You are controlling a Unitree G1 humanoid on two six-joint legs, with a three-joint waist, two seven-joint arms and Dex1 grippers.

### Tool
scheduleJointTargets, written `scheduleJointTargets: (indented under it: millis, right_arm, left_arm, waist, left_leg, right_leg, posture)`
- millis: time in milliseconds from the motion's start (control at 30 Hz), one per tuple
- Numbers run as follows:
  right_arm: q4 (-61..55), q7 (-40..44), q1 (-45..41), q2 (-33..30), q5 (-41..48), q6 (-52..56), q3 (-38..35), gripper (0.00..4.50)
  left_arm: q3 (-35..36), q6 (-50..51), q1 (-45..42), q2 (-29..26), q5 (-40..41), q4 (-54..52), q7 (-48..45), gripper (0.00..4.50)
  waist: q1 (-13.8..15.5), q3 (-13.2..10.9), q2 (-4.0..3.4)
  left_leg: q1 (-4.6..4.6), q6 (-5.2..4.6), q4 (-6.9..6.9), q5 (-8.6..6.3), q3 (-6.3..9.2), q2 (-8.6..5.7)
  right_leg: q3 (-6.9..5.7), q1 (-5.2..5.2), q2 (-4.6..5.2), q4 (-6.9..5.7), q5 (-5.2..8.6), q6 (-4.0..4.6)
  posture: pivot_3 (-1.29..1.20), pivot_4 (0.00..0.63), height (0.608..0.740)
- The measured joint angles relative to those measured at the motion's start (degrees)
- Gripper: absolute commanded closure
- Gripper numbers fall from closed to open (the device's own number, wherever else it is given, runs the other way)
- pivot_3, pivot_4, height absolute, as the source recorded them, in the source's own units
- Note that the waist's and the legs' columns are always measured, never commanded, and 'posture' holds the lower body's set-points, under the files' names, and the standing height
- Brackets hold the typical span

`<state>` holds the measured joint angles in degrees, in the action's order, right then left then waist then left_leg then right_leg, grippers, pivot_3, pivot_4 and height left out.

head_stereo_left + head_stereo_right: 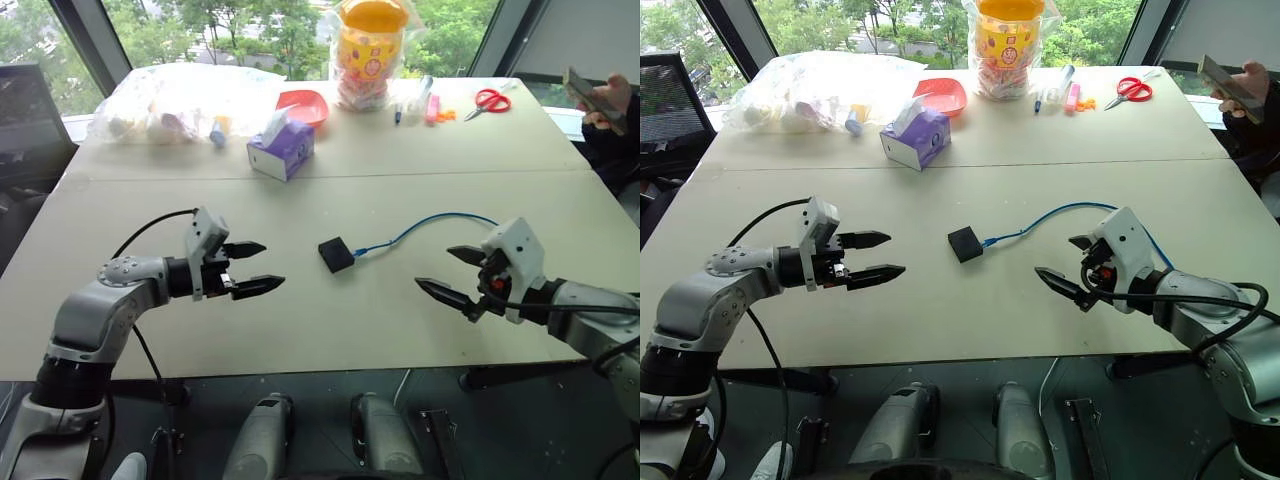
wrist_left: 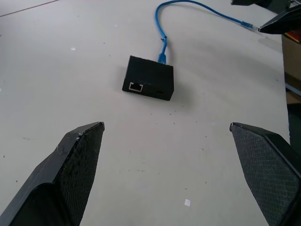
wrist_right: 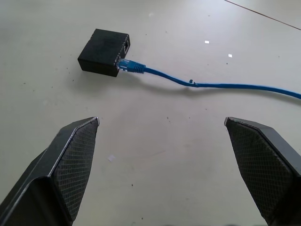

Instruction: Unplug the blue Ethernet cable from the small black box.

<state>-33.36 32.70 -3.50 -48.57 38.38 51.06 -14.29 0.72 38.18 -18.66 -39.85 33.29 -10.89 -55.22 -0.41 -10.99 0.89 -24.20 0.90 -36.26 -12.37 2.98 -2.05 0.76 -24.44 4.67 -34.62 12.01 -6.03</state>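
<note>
Your small black box (image 1: 336, 254) sits mid-table between both empty, wide-open grippers (neither touching it); the blue Ethernet cable (image 1: 440, 222) leaves its right side toward your right gripper (image 1: 451, 272), not the left gripper (image 1: 252, 268).

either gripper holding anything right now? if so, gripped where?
Nothing is held. The left gripper and right gripper are both open above the table, either side of the small black box, with the blue Ethernet cable plugged in.

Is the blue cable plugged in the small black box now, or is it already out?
Plugged in. The blue Ethernet cable has its plug seated in the side of the small black box, which lies flat on the table.
</note>
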Motion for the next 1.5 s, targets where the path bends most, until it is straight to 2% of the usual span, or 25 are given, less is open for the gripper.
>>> scheduleJointTargets:
  millis: [667, 867, 967, 1100, 1267, 1500]
  right_arm:
    - [4.6, 3.4, -9.9, -4.0, -0.1, 7.3, 5.7, 0.0]
    - [8.5, 7.1, -17.2, -6.4, -1.5, 7.8, 10.7, 0.0]
    - [12.2, 12.0, -24.2, -7.5, -4.3, 6.6, 17.6, 0.0]
    - [21.1, 20.2, -35.7, -5.8, -11.1, -0.1, 28.2, 0.0]
    - [41.1, 30.1, -47.7, 2.0, -22.8, -11.2, 40.7, 0.0]
    - [69.6, 37.3, -58.2, 14.4, -36.6, -28.4, 48.9, 0.0]
  left_arm:
    - [-0.5, -5.2, 0.3, 2.3, -4.5, 1.4, 0.7, 0.04]
    - [-0.9, -6.1, 0.2, 3.5, -5.2, 1.8, 0.7, 0.04]
    - [-1.1, -6.4, -0.3, 4.0, -5.4, 2.2, 0.7, 0.04]
    - [-1.6, -7.3, -1.1, 4.2, -6.4, 3.3, 0.6, 0.04]
    - [-1.5, -8.0, -2.0, 4.0, -6.9, 3.6, 0.7, 0.04]
    - [-0.8, -8.4, 0.0, 2.8, -7.1, 2.0, 1.5, 0.04]
  waist:
    - [0.0, 0.0, 0.0]
    - [-0.1, 0.0, 0.0]
    - [-0.4, 0.0, -0.01]
    - [-0.4, 0.0, -0.01]
    - [-0.5, 0.0, 0.0]
    - [-0.6, 0.0, -0.01]
  left_leg:
    - [0.02, 0.0, -0.04, 0.0, -0.02, 0.0]
    - [0.04, 0.0, -0.08, 0.0, -0.03, 0.0]
    - [0.08, 0.0, -0.14, 0.0, -0.09, 0.0]
    - [0.16, 0.0, -0.18, 0.0, -0.13, 0.01]
    - [0.16, 0.0, -0.23, 0.0, -0.25, -0.01]
    - [0.16, 0.01, -0.19, 0.01, -0.39, -0.04]
  right_leg:
    - [0.01, 0.0, -0.01, -0.06, 0.0, -0.01]
    - [0.01, 0.0, -0.01, -0.14, 0.0, -0.01]
    - [0.05, -0.04, -0.01, -0.27, 0.0, -0.01]
    - [0.07, -0.04, -0.05, -0.39, 0.0, -0.01]
    - [0.09, -0.04, -0.05, -0.44, -0.01, -0.02]
    - [0.09, -0.11, -0.06, -0.57, -0.12, -0.22]
  posture:
    - [0.0, 0.15, 0.74]
    - [0.0, 0.15, 0.74]
    - [0.0, 0.15, 0.74]
    - [0.0, 0.15, 0.74]
    - [0.0, 0.15, 0.74]
    - [0.0, 0.15, 0.74]
